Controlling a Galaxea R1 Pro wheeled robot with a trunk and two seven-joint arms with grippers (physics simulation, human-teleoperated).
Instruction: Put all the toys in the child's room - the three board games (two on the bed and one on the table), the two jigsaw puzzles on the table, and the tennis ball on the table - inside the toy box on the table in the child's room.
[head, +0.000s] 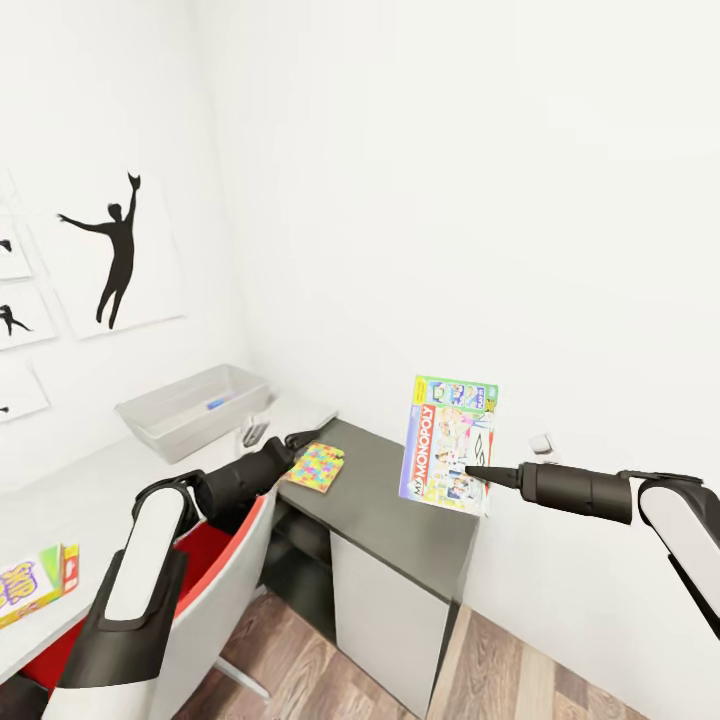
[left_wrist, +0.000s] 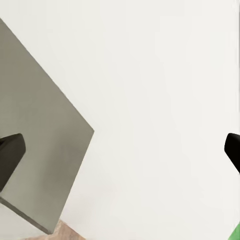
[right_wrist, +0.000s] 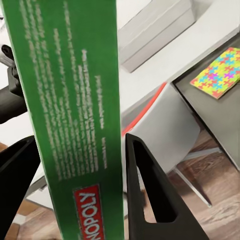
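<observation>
Head view. At 8 o'clock the SKIP BO box (head: 35, 588) is cut by the frame edge; you see only its yellow, green and red end on the table (head: 80, 490). The left gripper (head: 300, 440) is dark against the dark cabinet (head: 390, 510), so you cannot tell its finger state here. The toy box (head: 190, 412), pale grey with raised walls, sits on the table at 9 o'clock from centre; a small blue item inside is too small to identify. One puzzle (head: 317, 467), a bright square of yellow, pink, blue and green pieces, lies flat on the cabinet top just beside the left gripper. The Monopoly box (head: 450, 443) is held upright in the air at 4 o'clock, printed face toward you. The right arm (head: 600, 493) reaches in level from 3 o'clock. The left arm (head: 150, 560) rises from 7 o'clock over the red chair (head: 215, 560).

Left wrist view. Two dark fingertips (left_wrist: 10, 155) show at opposite edges, spread wide, with nothing between them. A green corner at one edge is cut off.

Right wrist view. The right gripper (right_wrist: 82, 165) pinches the Monopoly box by its green edge, one finger (right_wrist: 150, 190) on each side. The puzzle and toy box lie beyond.
</observation>
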